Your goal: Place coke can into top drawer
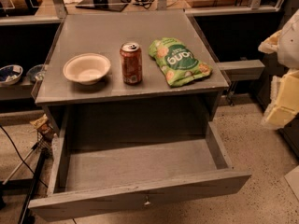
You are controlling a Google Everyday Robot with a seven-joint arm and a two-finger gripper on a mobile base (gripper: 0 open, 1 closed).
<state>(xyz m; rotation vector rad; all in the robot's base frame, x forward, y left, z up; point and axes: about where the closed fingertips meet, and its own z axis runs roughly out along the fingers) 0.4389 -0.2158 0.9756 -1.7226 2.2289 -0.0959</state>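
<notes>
The coke can (131, 62) stands upright on the top of the grey cabinet (140, 27), close to the front edge and roughly midway across its width, with its silver top and pull tab facing up. It is not in the top drawer (140, 164). That drawer sits directly below it, pulled well out, its grey floor in plain view and its worn front panel carrying 1 small metal knob (147, 200) at the centre.

Just left of the can, with a small gap between them, sits a white bowl (87, 68), right way up. Just to the can's right a green snack bag (179, 61) lies flat and slightly angled, near the can but not touching it. The 3 things form a loose row across the cabinet top.

The gripper (280, 108) shows only at the right edge of the view — pale white and yellowish parts, out past the cabinet's right side and well apart from the can. It is open.

On the far left, a lower shelf holds 2 small bowls (10, 73), and black cables (18, 157) run over the speckled floor (261, 143).
</notes>
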